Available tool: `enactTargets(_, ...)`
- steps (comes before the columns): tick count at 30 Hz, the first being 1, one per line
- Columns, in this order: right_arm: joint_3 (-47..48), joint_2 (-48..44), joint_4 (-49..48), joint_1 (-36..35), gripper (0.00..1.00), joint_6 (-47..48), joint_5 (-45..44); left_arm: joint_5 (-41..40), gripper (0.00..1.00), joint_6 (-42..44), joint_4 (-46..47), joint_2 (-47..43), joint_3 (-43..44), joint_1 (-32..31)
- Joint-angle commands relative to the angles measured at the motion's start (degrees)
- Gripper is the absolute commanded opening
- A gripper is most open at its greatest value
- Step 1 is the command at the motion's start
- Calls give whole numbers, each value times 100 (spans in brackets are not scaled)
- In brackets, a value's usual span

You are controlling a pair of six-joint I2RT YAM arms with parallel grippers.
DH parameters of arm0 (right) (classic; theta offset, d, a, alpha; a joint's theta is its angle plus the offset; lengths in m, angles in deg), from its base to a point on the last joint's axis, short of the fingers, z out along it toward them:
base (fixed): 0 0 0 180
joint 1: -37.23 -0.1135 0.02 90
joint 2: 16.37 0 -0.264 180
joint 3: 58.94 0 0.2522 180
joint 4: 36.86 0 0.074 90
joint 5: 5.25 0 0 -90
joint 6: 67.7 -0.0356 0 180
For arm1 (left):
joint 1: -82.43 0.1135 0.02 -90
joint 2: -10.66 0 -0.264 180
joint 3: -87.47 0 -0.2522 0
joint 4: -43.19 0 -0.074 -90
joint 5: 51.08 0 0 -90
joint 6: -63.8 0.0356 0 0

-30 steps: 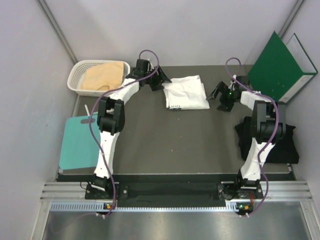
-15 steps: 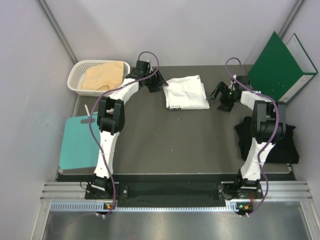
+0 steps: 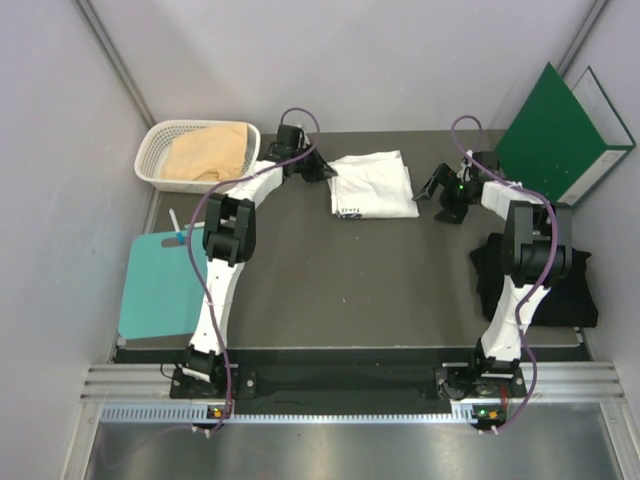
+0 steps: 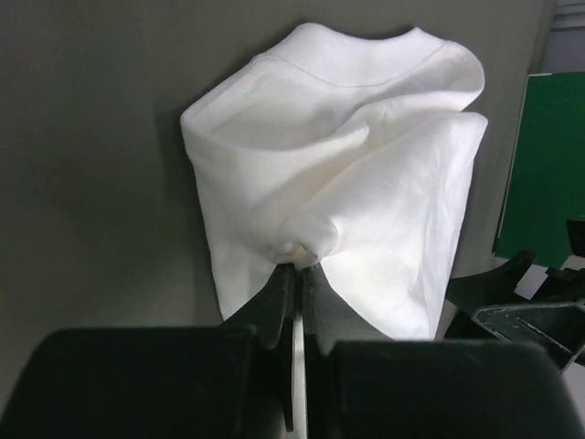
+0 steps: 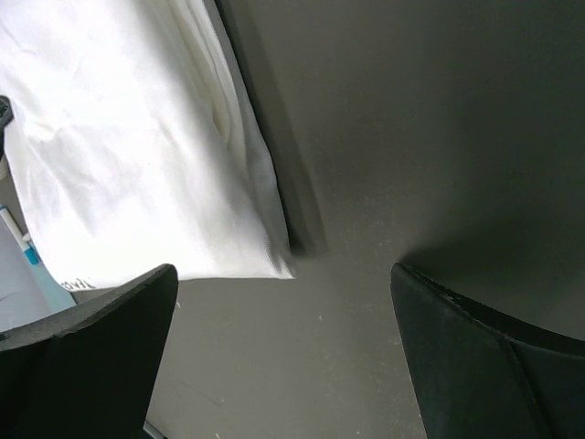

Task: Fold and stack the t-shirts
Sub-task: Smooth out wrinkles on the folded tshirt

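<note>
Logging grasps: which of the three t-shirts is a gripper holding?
The white t-shirt, pinched by the left gripper. The tan t-shirt lies in the basket; the black t-shirt beside the right arm.

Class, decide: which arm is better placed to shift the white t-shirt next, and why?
Left, probably. The left gripper is shut on a bunched edge of the white t-shirt, so it can pull at once. The right gripper hangs open beside the shirt's other side, gripping nothing.

Soft, even overhead light; my top view is sharp. Up close the folded white cloth t-shirt (image 5: 119,137) glares, and the fingers (image 5: 82,366) of my right claw (image 5: 283,270) blur dark.
</note>
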Motion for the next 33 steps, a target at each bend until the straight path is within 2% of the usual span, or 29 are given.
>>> enactTargets(1, 185, 83, 23, 49, 100, 86, 117, 206, 0, -179, 802, -611, 39, 21)
enactTargets(6, 167, 127, 15, 49, 100, 86, 126, 268, 0, -591, 1365, -550, 91, 82)
enactTargets(14, 220, 136, 85, 49, 100, 112, 73, 48, 0, -944, 1821, 143, 347, 109)
enactTargets(19, 264, 136, 111, 40, 100, 112, 73, -189, 0, -1102, 1779, 645, 810, 144)
enactTargets(23, 308, 145, 164, 40, 100, 121, 73, -58, 0, -1295, 1532, 1093, 1128, 231)
enactTargets(24, 316, 145, 164, 40, 100, 121, 82, 4, 10, -1287, 1445, 1094, 1120, 249)
enactTargets(25, 316, 136, 155, 40, 100, 121, 82, 48, 52, -1243, 1401, 1059, 1094, 267)
enactTargets(26, 316, 128, 155, 40, 100, 130, 74, 144, 65, -1173, 1357, 937, 981, 302)
enactTargets(28, 308, 101, 129, 40, 100, 130, 73, 40, 85, -857, 1129, 630, 647, 346)
enactTargets(31, 264, 75, 94, 32, 100, 121, 91, -662, 97, -286, 1163, -719, -468, 355)
enactTargets(33, 185, 49, 50, 32, 100, 104, 108, -1126, 99, 65, 1155, -1233, -1056, 364)
